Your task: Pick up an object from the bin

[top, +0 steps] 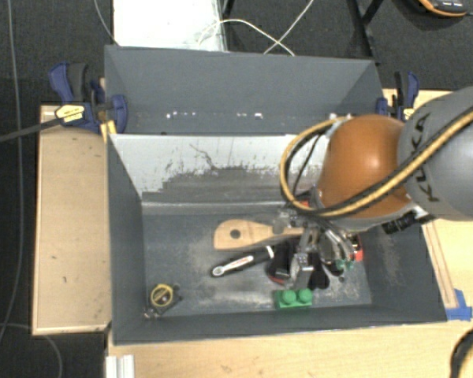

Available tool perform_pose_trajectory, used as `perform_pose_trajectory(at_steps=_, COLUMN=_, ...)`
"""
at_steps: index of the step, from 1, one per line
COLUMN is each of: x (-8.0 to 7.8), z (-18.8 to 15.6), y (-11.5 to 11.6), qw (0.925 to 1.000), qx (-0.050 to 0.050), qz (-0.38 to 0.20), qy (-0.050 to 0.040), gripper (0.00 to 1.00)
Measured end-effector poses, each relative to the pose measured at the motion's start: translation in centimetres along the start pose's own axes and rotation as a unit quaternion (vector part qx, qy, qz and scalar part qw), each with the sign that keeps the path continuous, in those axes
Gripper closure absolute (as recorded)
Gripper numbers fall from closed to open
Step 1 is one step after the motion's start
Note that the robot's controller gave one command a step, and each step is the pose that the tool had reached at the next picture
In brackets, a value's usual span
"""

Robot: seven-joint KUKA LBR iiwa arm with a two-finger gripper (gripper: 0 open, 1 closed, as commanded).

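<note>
My gripper [309, 268] hangs low over the right middle of the bin floor, under the orange wrist cover. Just below it lies a small green toy brick [294, 298] near the front wall. A black object [279, 271] sits right against the gripper's left side, partly hidden by it. A silver tool with a black handle [235, 264] lies slanted to the left of that. Behind it a flat wooden spatula [241, 233] points left, its right end hidden under the gripper. A bit of red [358, 253] shows at the gripper's right.
A small round yellow tape measure [162, 295] lies alone in the bin's front left corner. The arm and its cables cover the right part of the bin. Bare floor stretches across the left and the back.
</note>
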State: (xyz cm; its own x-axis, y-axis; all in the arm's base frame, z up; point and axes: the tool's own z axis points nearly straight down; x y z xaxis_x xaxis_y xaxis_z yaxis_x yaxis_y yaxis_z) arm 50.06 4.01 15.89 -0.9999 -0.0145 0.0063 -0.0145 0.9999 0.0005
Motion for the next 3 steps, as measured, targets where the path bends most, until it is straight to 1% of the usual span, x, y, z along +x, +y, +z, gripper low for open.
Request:
perform_pose_trajectory(at_steps=1, x=-0.2, z=-0.4, y=0.0, qw=1.0, qx=0.0, qz=0.001, qy=-0.0043, gripper=0.0)
perform_pose_trajectory(at_steps=2, x=-1.9, z=8.6, y=-9.1, qw=0.9989, qx=-0.002, qz=0.045, qy=-0.008, gripper=0.0)
perform_pose_trajectory(at_steps=3, x=-3.7, z=8.7, y=-6.4, qw=0.9853, qx=-0.004, qz=0.17, qy=-0.0117, gripper=0.0)
